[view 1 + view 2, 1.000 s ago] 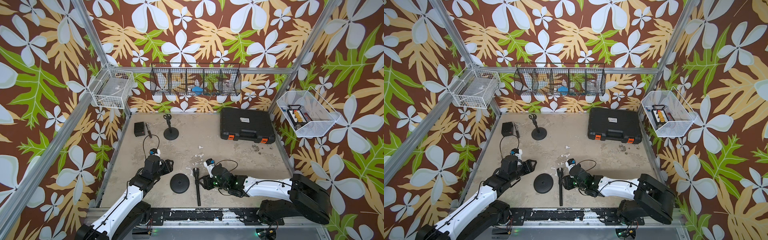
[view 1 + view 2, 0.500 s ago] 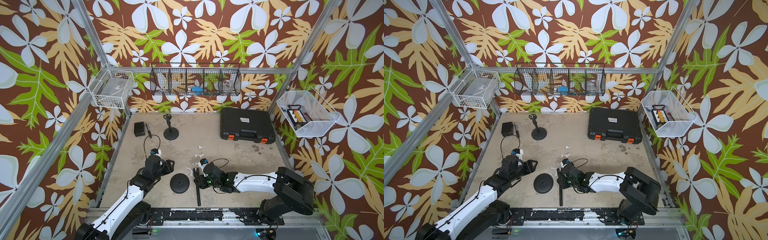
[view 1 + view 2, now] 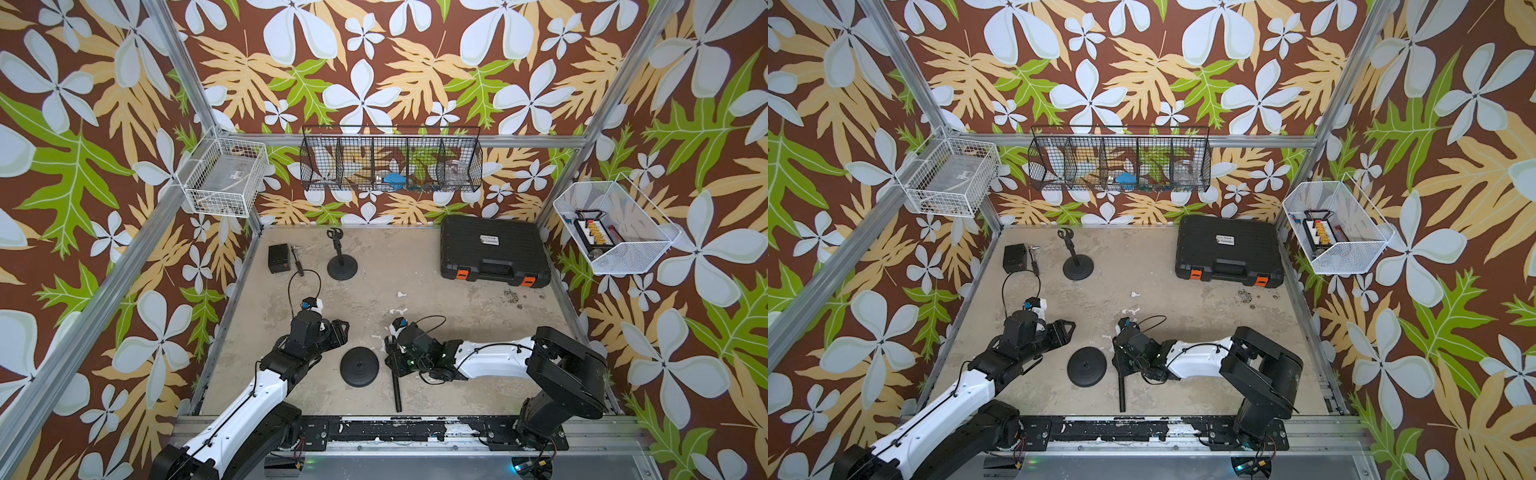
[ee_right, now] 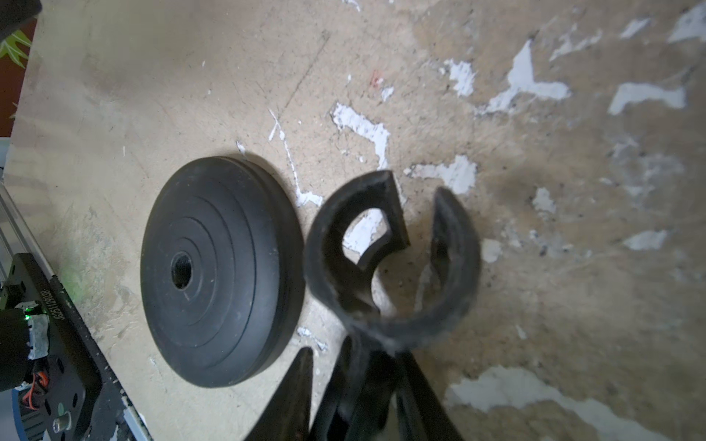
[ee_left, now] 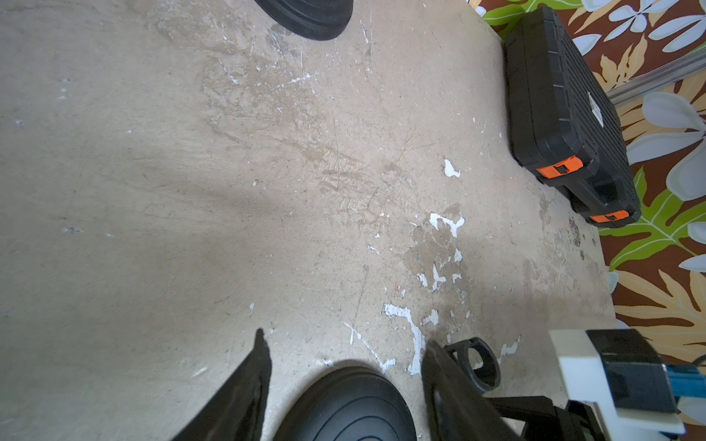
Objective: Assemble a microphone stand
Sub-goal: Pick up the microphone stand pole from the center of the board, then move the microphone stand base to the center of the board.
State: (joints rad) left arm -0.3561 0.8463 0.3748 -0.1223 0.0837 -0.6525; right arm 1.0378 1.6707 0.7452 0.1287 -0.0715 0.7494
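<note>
A black round base (image 3: 359, 367) (image 3: 1087, 368) lies flat on the table near the front; its threaded hole faces up in the right wrist view (image 4: 217, 275). Beside it on the right lies a black pole (image 3: 397, 390) (image 3: 1122, 395) ending in a C-shaped clip (image 4: 454, 244) (image 5: 496, 371). My right gripper (image 3: 392, 359) (image 4: 357, 355) straddles the pole just below the clip, jaws narrow, with a sliver of table still showing between one finger and the pole. My left gripper (image 3: 338, 332) (image 5: 344, 338) hovers open and empty just behind and left of the base (image 5: 344, 408).
An assembled stand (image 3: 341, 266) and a small black box (image 3: 278, 257) stand at the back left. A black case (image 3: 494, 251) with orange latches sits at the back right. Wire baskets (image 3: 390, 162) hang on the walls. A metal rail (image 3: 395, 430) borders the front.
My right gripper has slid left onto the lying pole and its jaws have narrowed around it. The left arm and the base have stayed put.
</note>
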